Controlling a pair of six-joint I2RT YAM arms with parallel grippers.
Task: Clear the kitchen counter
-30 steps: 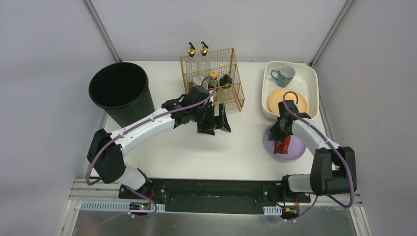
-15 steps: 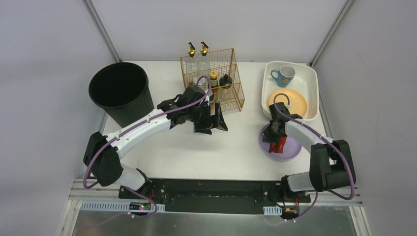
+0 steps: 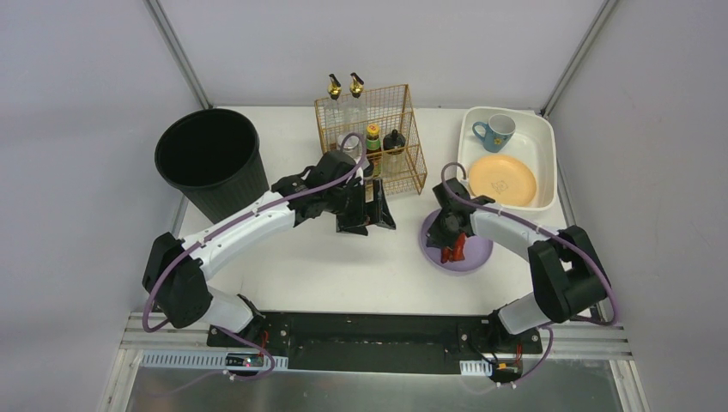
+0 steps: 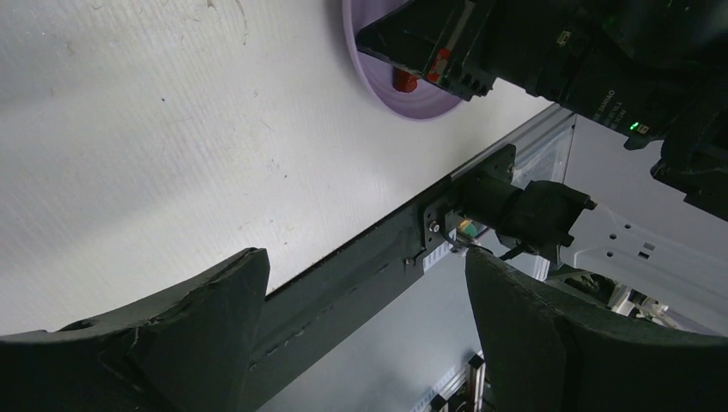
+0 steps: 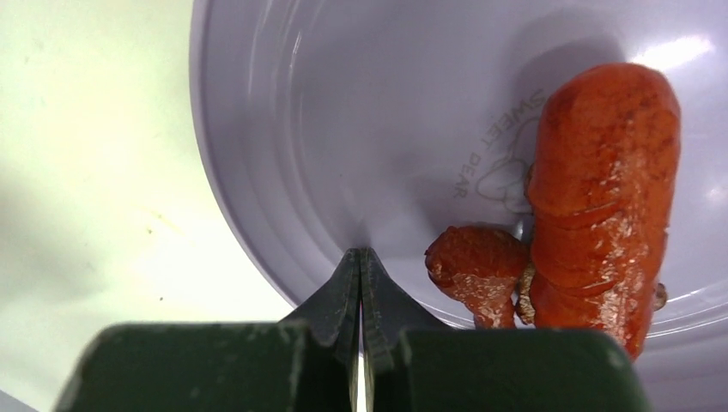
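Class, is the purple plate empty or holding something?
Holding something: the right wrist view shows two reddish food pieces, one large, one small, lying on the purple plate.

left tool (image 3: 371, 214) hangs in the air spread wide, while right tool (image 5: 360, 262) points down, closed tight.

I see my right gripper (image 5: 360, 262) pinched shut, tips on the lilac plate's (image 5: 343, 103) inner wall; a large sausage piece (image 5: 601, 189) touches a small one (image 5: 476, 268) (both orange-red) just beside them.
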